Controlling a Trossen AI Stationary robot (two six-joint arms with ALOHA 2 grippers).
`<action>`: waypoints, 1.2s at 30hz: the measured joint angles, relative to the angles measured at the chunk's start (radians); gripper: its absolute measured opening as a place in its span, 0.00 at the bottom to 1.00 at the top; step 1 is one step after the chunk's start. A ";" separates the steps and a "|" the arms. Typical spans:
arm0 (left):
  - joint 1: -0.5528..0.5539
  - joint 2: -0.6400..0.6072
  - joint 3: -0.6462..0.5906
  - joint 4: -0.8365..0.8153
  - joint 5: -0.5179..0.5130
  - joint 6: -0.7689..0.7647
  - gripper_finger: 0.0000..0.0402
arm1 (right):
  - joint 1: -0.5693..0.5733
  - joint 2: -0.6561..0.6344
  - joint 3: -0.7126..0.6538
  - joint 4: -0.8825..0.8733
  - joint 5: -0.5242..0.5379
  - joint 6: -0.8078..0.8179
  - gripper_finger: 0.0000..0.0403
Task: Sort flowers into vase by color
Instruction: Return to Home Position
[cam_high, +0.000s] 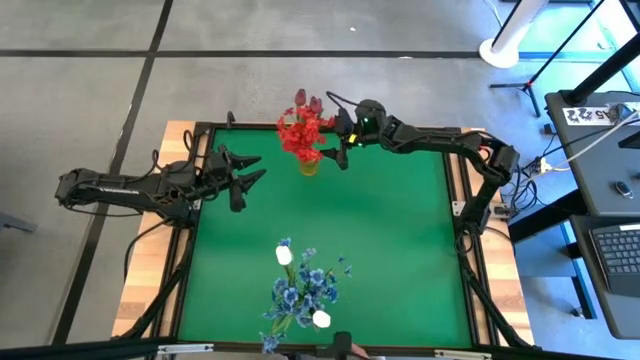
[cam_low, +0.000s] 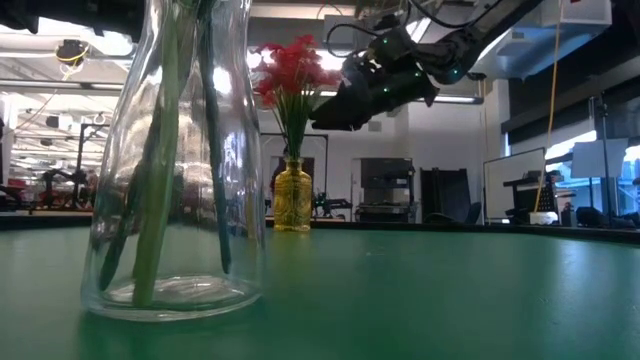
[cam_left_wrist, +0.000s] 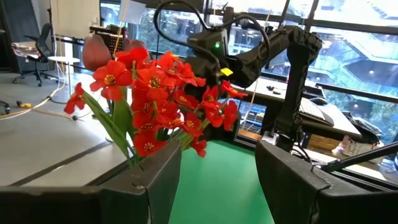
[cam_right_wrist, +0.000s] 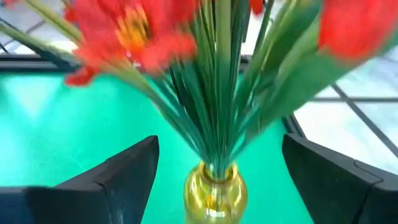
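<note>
A small yellow vase (cam_high: 308, 166) stands near the table's far edge and holds red flowers (cam_high: 304, 132) with dark pink tulip buds (cam_high: 301, 98) above them. In the low view the yellow vase (cam_low: 292, 196) carries the red flowers (cam_low: 292, 68). My right gripper (cam_high: 343, 150) is open just right of this bunch; in its wrist view the fingers of my right gripper (cam_right_wrist: 219, 149) stand on either side of the green stems (cam_right_wrist: 217, 106) above the vase neck (cam_right_wrist: 215, 193), touching nothing. My left gripper (cam_high: 252, 170) is open, left of the vase, facing the red flowers (cam_left_wrist: 155, 93).
A clear glass vase (cam_low: 175, 160) stands at the near edge, with blue sprays (cam_high: 300, 290) and white tulip buds (cam_high: 284, 256) in it. Bare green table (cam_high: 400, 230) lies between the two vases. A black frame (cam_high: 468, 240) rims the table.
</note>
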 joint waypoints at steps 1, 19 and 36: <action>0.000 0.000 0.000 0.000 0.000 0.000 0.50 | -0.001 0.000 0.000 -0.015 0.008 -0.007 0.84; 0.000 -0.003 0.000 -0.050 -0.010 -0.016 0.50 | -0.125 -0.105 -0.052 -0.119 -0.155 0.033 0.84; 0.066 -0.113 -0.098 -0.083 0.050 0.003 0.43 | 0.052 -0.585 -0.587 0.199 0.175 0.192 0.84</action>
